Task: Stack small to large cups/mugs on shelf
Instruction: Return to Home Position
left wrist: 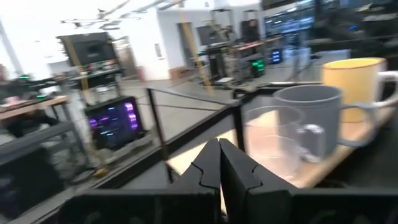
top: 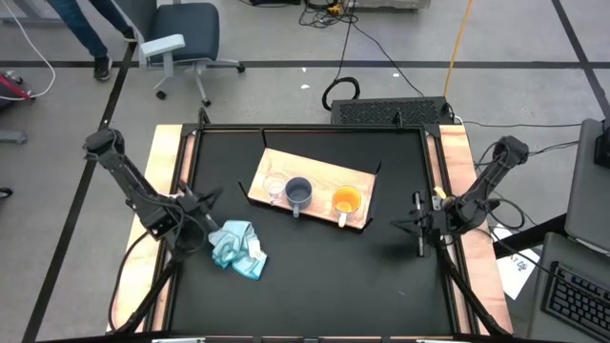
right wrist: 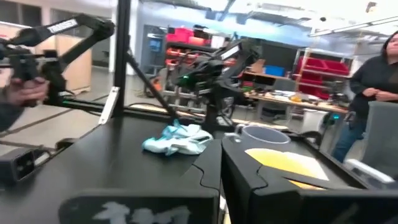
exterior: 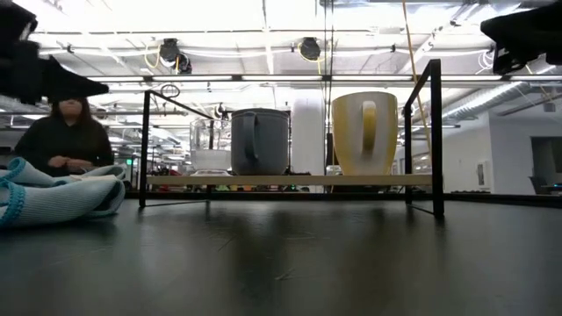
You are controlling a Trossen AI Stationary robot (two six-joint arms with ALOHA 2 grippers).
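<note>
Three vessels stand in a row on the light wooden shelf (top: 315, 176): a small clear glass cup (top: 274, 189), a grey-blue mug (top: 299, 193) and an orange mug (top: 346, 201) with a white handle. They also show in the low view: glass cup (exterior: 204, 136), grey-blue mug (exterior: 260, 141), orange mug (exterior: 364, 132). My left gripper (top: 208, 202) is shut and empty, left of the shelf. My right gripper (top: 417, 227) is shut and empty, right of the shelf. In the left wrist view the shut fingers (left wrist: 219, 163) point toward the glass cup (left wrist: 268, 140).
A crumpled light blue cloth (top: 236, 245) lies on the black tabletop near my left gripper. A thin black frame (exterior: 435, 132) stands around the shelf. A person (exterior: 68, 132) stands beyond the table's far side. Bare tabletop lies in front of the shelf.
</note>
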